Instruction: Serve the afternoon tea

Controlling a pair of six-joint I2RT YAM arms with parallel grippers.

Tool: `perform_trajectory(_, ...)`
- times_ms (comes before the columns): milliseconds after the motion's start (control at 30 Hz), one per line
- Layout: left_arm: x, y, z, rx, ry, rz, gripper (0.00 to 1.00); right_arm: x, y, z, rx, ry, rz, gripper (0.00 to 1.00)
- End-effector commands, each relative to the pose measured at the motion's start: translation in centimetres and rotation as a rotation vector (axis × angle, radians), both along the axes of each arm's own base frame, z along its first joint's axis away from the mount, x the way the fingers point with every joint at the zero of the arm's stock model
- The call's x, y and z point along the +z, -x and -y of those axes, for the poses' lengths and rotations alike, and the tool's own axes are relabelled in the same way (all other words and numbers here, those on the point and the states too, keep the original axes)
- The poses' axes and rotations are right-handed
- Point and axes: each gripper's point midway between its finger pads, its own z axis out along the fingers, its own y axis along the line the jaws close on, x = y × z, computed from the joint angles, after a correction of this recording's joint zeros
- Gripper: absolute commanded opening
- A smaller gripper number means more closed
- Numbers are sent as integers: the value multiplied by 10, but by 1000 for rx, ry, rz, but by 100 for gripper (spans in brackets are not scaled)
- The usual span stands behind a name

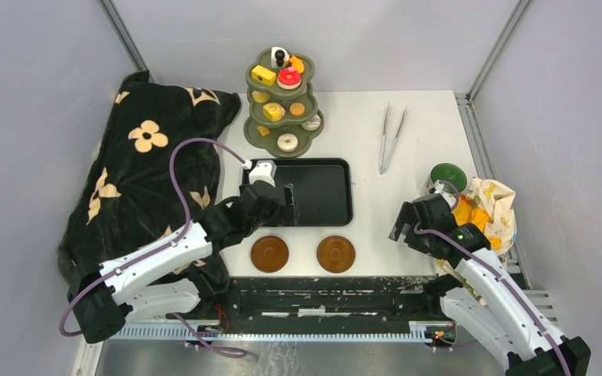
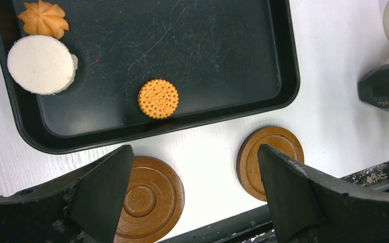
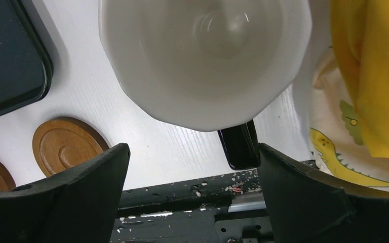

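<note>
From the top view, I am seeing the green stand (image 1: pixel 251 137) already holding lots of little cakes at the back of the counter (image 1: pixel 423 117). One brown saucer (image 1: pixel 270 254) and the other saucer (image 1: pixel 335 254) are sitting bare in front of the black tray (image 1: pixel 321 196). Through the left wrist, my left pincer (image 2: pixel 193 150) is hanging wide and holding nothing near the saucers. A round cookie (image 2: pixel 158 98), a white cake (image 2: pixel 41 64) and an orange swirl cookie (image 2: pixel 43 18) are lying in the tray, waiting to go up, I think. Through the right wrist, my right pincer (image 3: pixel 193 147) is gaping wide too. A dark grey mug (image 3: pixel 205 55) is standing just ahead of it, not gripped and not on a saucer yet.
</note>
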Motion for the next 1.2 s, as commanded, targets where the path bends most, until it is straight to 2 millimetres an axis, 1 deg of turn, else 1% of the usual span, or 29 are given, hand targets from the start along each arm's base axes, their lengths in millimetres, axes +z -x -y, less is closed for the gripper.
perform_trajectory(0, 14, -6, 12, 14, 70, 25, 99, 9, -17, -15, 36, -47, 44, 98)
perform_trajectory(67, 14, -6, 11, 14, 70, 26, 99, 8, -20, -14, 39, -35, 34, 95)
perform_trajectory(167, 14, -6, 11, 13, 69, 25, 99, 5, -22, -7, 15, 11, 19, 87)
perform_trajectory(233, 14, -6, 11, 14, 69, 26, 99, 3, -22, 3, -17, 60, 2, 74)
perform_trajectory(367, 10, -6, 9, 17, 56, 22, 99, 2, -23, 13, -49, 115, -8, 61)
perform_trajectory(433, 9, -5, 10, 13, 55, 17, 99, 4, -25, 14, -44, 124, 10, 55)
perform_trajectory(567, 6, -5, 10, 12, 51, 11, 99, 6, -30, 13, -10, 132, 28, 40)
perform_trajectory(667, 6, -5, 11, 3, 49, 11, 99, 5, -32, 12, -8, 132, 28, 25)
perform_trajectory(767, 6, -6, 12, -1, 48, 13, 99, 3, -34, 9, 3, 125, 34, 3)
perform_trajectory(800, 7, -6, 11, -1, 45, 15, 99, 5, -35, 3, 37, 105, 41, 1)
perform_trajectory(867, 8, -7, 10, 1, 35, 21, 99, 10, -36, -8, 101, 83, 43, 1)
perform_trajectory(933, 11, -6, 12, -22, 31, 24, 99, 20, -37, -14, 146, 95, 61, 1)
perform_trajectory(1033, 17, -6, 14, -35, 32, 24, 99, 46, -42, -28, 228, 86, 137, 1)
perform_trajectory(1133, 28, -9, 9, -2, 36, 41, 99, 73, -47, -51, 371, 60, 176, 1)
perform_trajectory(1167, 34, -10, 7, 14, 43, 52, 99, 78, -47, -61, 424, 52, 175, 1)
